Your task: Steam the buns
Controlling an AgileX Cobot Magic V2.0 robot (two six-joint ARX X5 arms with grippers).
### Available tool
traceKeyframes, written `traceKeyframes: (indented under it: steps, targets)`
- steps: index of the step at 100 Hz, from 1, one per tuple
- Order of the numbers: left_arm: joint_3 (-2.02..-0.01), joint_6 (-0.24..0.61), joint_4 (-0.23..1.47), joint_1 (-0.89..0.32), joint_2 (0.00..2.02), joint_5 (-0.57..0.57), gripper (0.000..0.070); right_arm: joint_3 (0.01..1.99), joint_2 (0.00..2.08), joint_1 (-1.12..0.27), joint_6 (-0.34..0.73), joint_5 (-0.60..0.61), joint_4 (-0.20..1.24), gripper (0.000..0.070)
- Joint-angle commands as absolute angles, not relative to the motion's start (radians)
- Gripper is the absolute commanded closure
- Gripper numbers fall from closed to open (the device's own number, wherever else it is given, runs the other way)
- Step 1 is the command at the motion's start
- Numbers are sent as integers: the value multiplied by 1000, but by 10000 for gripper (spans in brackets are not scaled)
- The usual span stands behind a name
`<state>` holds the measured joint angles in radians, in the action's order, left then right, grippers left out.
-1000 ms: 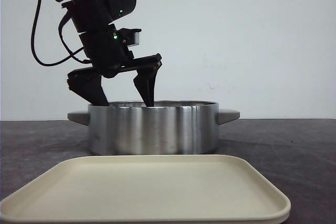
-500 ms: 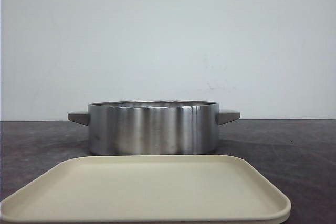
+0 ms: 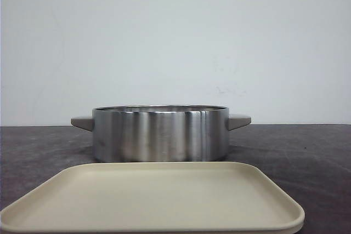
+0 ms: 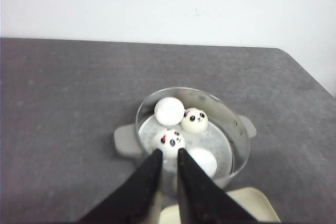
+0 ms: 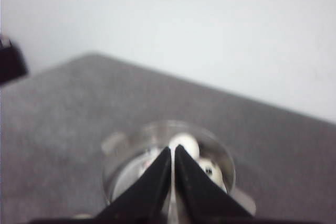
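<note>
Four buns [image 4: 181,135] sit together on the perforated floor inside the steel pot [image 4: 239,148]: two show their panda faces upward, one near the pot's middle [image 4: 195,120] and one closer to the near wall [image 4: 169,141], while the other two show only plain white domes. They look soft and light, the sort of thing that would dent or scuff under a hard pinch, and their smooth rounded tops give little to catch on; I would judge the safest hold to be a gentle one across the widest part of the dome, low on the sides, coming straight down so the neighbours, which look to be touching or nearly so, are not shoved about. The pot stands on the dark grey counter [image 3: 307,146] near its middle, stubby handles [image 3: 239,120] sticking out either side, and from the front its wall hides the buns completely. A cream tray [image 3: 164,195] lies bare just in front of the pot, toward the counter's front edge. Both arms are up above, out of the front view. The left end effector [image 4: 168,157] is held up short of the pot with its black fingers drawn narrow, nothing between them, and the right end effector [image 5: 172,153] is likewise pinched almost closed and empty, its picture blurred.
</note>
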<state>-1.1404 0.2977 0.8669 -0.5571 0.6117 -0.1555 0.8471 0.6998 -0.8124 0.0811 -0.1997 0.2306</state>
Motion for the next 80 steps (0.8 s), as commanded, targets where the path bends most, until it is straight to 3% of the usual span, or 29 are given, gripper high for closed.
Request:
traceKeyframes:
  steps: [1,64,80]
  targets:
    - [-1147,307,879,-564,617,-159,700,864,704,-823,71,-200,210,693]
    - [-1149,304,897,-564,581,-159,700,864,696,-821,71,-203,207,693]
    - [-1149,304,897,-564,581,-159,700,855,649,-719,71,-146,207,693]
